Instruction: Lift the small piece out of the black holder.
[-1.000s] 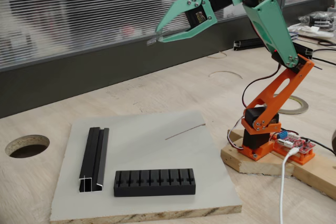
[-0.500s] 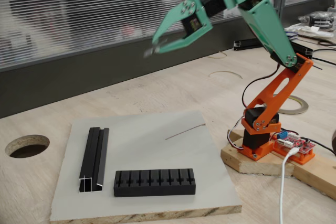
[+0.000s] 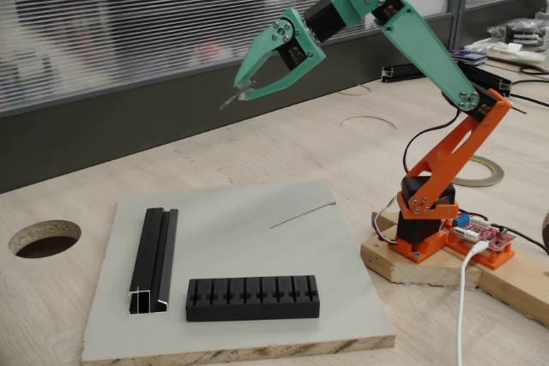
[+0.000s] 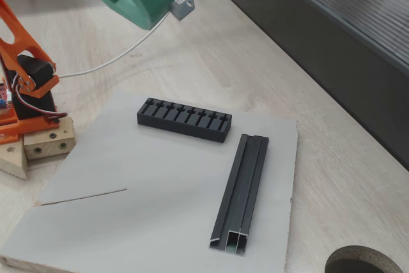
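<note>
The green fingers (image 3: 241, 93) hang high in the air, far above the grey board (image 3: 257, 237). Their tips look nearly pressed together on a thin grey pin (image 3: 226, 101) that sticks out past them. The black holder (image 3: 253, 298) sits low on the board's front edge, beside a long black rail (image 3: 155, 249). A thin cut in the board runs farther back. The board rests on the wooden bench (image 3: 292, 143).

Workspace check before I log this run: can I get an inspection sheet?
Surface: grey board on a wooden table.
Job's things: black holder near the board's front edge in a fixed view; small piece too small to tell.
Clutter: black channel rail.
Claw: green claw raised high, clear of the board; grip state unclear.
Cables: white cable at the base.
Surroundings: blinds, round table hole.
</note>
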